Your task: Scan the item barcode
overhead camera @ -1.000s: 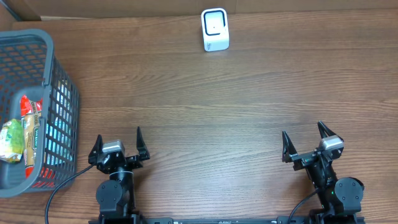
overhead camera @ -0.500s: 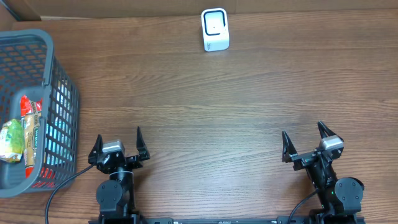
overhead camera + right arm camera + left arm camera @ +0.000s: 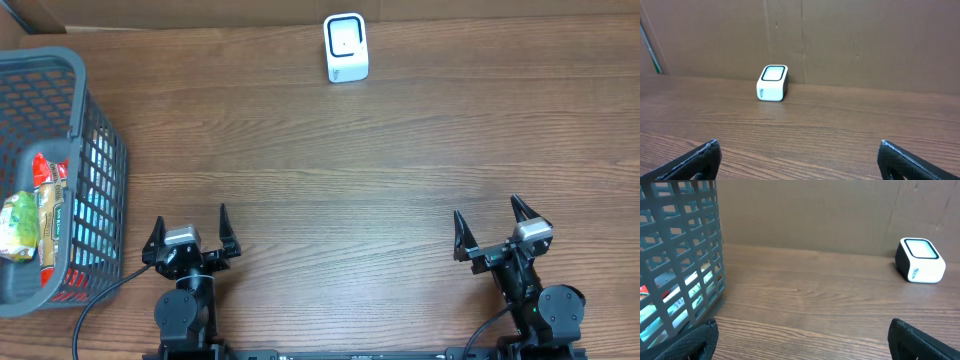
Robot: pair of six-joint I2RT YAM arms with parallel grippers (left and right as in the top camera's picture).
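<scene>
Basket (image 3: 100, 150): grey mesh tub at the table's (image 3: 350, 170) left edge, partly cut off in the overhead view. Its tall walls could catch a finger going in. The tub could also slide or tip if something is dragged against the wall coming out.
Items: a green packet (image 3: 18, 228) and a red-and-yellow packet (image 3: 50, 195) lie touching on the basket floor, and neither is out yet. Because they lie together, one closure could take both. The wrappers look soft, so they may crumple and slip. No barcode shows, so the wrong face could end up presented.
Left gripper (image 3: 190, 225): fingers spread wide and holding nothing, low at the front edge just right of the basket. It looks like the natural arm for the pick. A steep reach over the rim risks striking the mesh.
Scanner (image 3: 346, 47): small white unit at the far edge, near the middle, well apart from the basket and both arms. The carry there is long, so a weak hold could drop the packet. The scanner looks light, and a bump could shove it.
Right gripper (image 3: 487, 212): fingers spread wide and empty, at the front right, well apart from the basket. If a handover to it is used, that adds another chance of a fumble.
</scene>
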